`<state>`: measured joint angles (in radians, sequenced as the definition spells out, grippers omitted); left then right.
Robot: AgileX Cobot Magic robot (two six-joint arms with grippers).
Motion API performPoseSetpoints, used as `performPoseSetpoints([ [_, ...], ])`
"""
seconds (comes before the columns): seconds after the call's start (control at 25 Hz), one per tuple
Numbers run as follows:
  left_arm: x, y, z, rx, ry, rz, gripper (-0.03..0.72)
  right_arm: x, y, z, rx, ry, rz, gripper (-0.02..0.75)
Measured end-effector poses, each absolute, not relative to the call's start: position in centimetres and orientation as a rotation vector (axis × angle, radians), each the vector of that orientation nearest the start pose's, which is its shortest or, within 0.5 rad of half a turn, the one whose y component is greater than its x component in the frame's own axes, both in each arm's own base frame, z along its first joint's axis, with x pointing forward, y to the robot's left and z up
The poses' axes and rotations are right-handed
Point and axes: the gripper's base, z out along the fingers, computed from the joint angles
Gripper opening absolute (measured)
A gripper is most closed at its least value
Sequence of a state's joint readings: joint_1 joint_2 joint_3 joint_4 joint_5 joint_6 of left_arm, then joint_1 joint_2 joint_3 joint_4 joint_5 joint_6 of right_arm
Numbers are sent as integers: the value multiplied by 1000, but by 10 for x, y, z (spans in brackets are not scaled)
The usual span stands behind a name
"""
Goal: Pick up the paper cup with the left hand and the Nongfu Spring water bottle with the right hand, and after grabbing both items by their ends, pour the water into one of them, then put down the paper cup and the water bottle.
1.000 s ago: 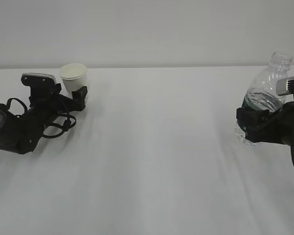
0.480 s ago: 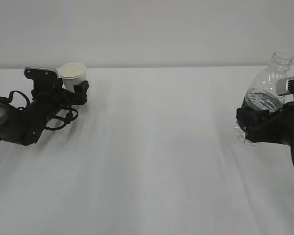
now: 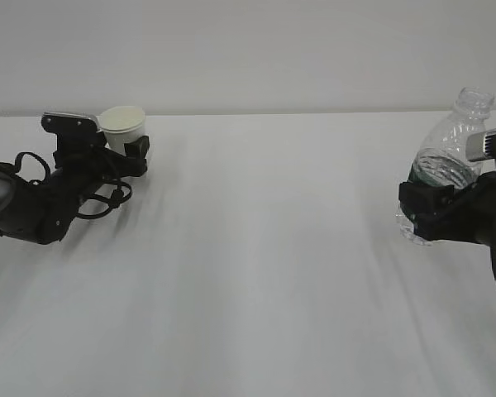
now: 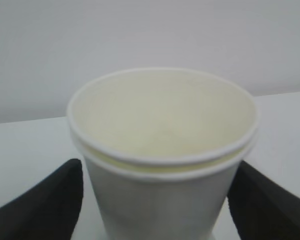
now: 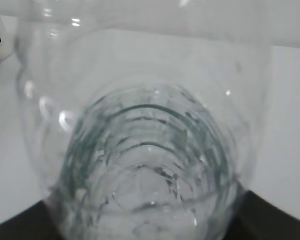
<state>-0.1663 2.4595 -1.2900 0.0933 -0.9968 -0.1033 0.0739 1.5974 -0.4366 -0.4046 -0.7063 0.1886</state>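
Against the frame from a second ago, we see the left hand (image 3: 131, 149) has moved back toward the far-left part of the desk (image 3: 256, 273) and sits slightly higher, its grey camera block now level with the rim of the paper cup (image 3: 122, 129). From half a second ago almost nothing differs. The cup reads as more upright now than it did a second ago. On the right side nothing has shifted across the three frames.

The left pincer stands wide apart, one black finger on either side of the cup's lower wall; in the left wrist view the fingers (image 4: 45, 200) flank the cup (image 4: 162, 150), and we cannot tell whether they touch it. The cup is near the far-left edge of the desk, a tapered white paper shape with a rolled rim and a matte cream inside.

The right hand (image 3: 434, 217) is clamped on the lower part of the Nongfu Spring water bottle (image 3: 450, 157), near the right edge of the desk. The bottle leans with its open neck up and to the right; it is clear, ribbed plastic with a dark green band just above the grip. In the right wrist view we look along its glossy ringed wall (image 5: 145, 150). We cannot make out the water clearly.

The desk is a plain white, smooth surface with soft shadows.
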Motion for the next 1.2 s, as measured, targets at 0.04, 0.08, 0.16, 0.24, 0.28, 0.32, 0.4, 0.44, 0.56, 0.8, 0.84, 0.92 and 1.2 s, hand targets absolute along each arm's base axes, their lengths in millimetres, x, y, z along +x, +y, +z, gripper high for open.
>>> performPoseSetpoints([
  [0.04,465,-85,51,155,1662,-230,648,263,43,159,-363,1938,221,410],
  [0.08,467,-86,52,155,1661,-229,647,263,43,159,-363,1938,221,410],
  [0.16,470,-86,49,155,1659,-229,645,263,43,159,-363,1938,221,410],
  [0.24,471,-86,43,160,1666,-229,644,263,43,159,-363,1938,221,410],
  [0.28,471,-86,39,165,1673,-230,644,263,43,159,-363,1938,221,410],
  [0.32,471,-87,37,172,1675,-231,643,263,43,159,-363,1938,221,410],
  [0.4,470,-87,36,182,1677,-234,647,263,43,159,-363,1938,221,410],
  [0.44,471,-87,36,184,1676,-234,653,263,43,159,-363,1938,221,410],
  [0.56,471,-88,37,189,1671,-236,674,263,43,159,-363,1938,221,410],
  [0.8,477,-89,43,189,1645,-236,680,263,43,159,-363,1936,222,410],
  [0.84,478,-89,44,189,1639,-237,680,263,43,159,-363,1936,222,410],
  [0.92,479,-89,44,189,1635,-237,680,263,43,159,-363,1936,222,410],
  [1.2,479,-89,34,189,1644,-237,674,263,43,159,-363,1936,222,410],
])
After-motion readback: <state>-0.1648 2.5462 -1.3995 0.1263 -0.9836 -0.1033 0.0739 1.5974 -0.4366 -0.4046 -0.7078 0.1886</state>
